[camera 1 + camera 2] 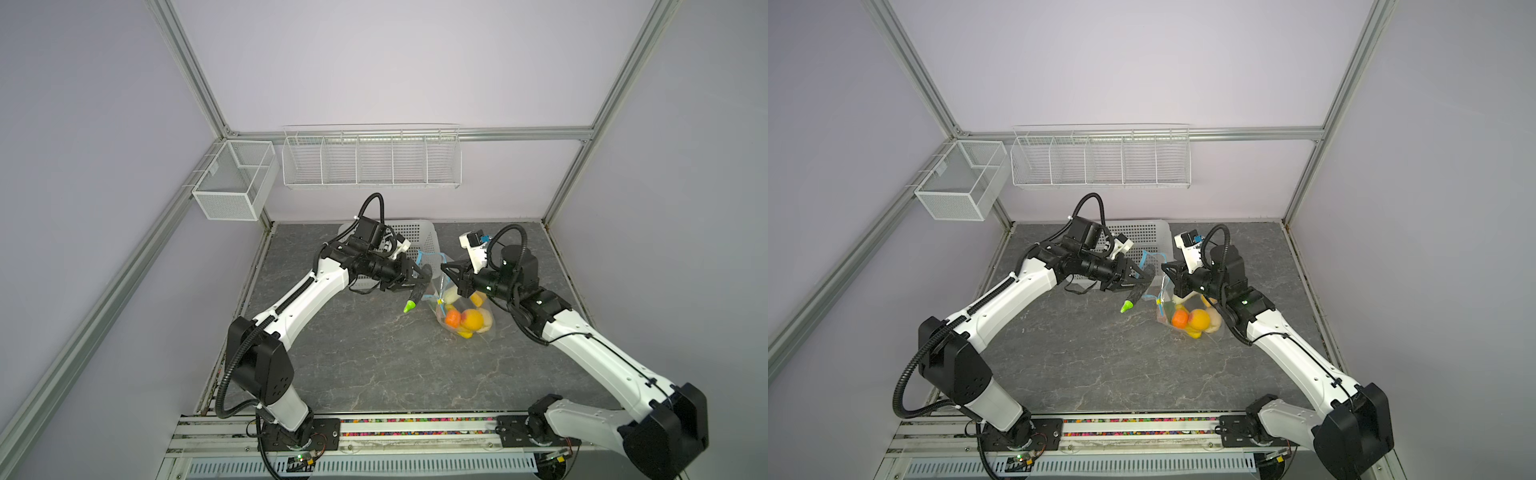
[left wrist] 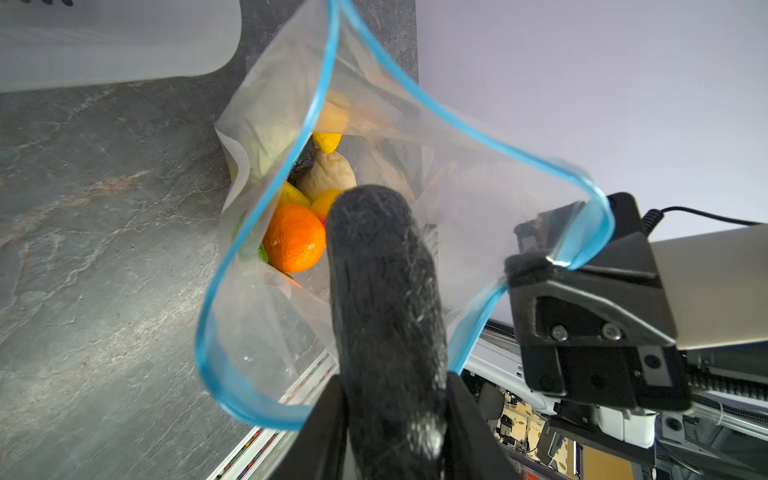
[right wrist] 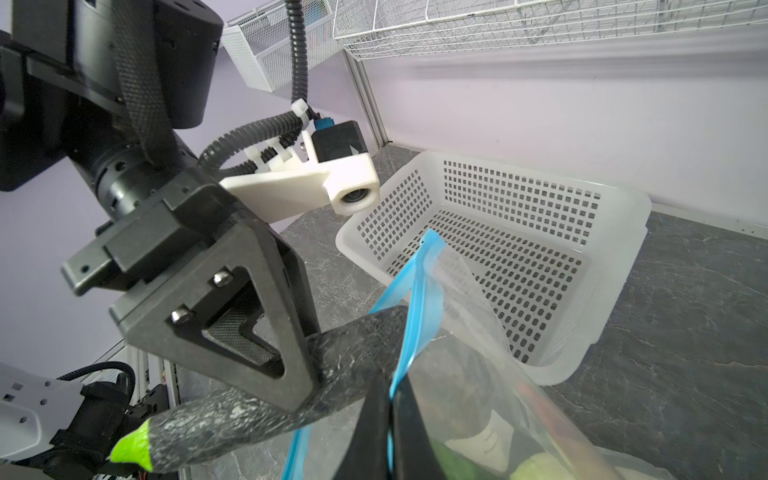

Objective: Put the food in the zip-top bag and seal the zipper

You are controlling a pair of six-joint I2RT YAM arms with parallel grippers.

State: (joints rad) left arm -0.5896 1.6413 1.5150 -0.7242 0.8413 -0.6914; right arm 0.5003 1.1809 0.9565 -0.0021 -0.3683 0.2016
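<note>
My left gripper (image 1: 424, 277) (image 2: 395, 436) is shut on a dark purple food piece (image 1: 419, 291) (image 1: 1138, 293) (image 2: 386, 299) (image 3: 249, 411) with a green tip. The piece's blunt end reaches the open mouth of the zip-top bag (image 1: 465, 320) (image 1: 1192, 326). The clear bag stands on the table with an orange (image 2: 293, 239) and yellow and beige food inside. My right gripper (image 1: 444, 268) (image 1: 1166, 268) (image 3: 390, 415) is shut on the bag's rim at the light-blue zipper (image 2: 457, 120) (image 3: 419, 291) and holds it up. A small yellow slider tab (image 1: 440, 300) hangs on the strip.
A white perforated basket (image 1: 411, 235) (image 3: 540, 232) lies behind the bag, close to both grippers. On the back wall hangs a white wire rack (image 1: 370, 160), and on the left wall a mesh box (image 1: 235, 178). The grey stone-look tabletop (image 1: 374, 365) spreads out in front.
</note>
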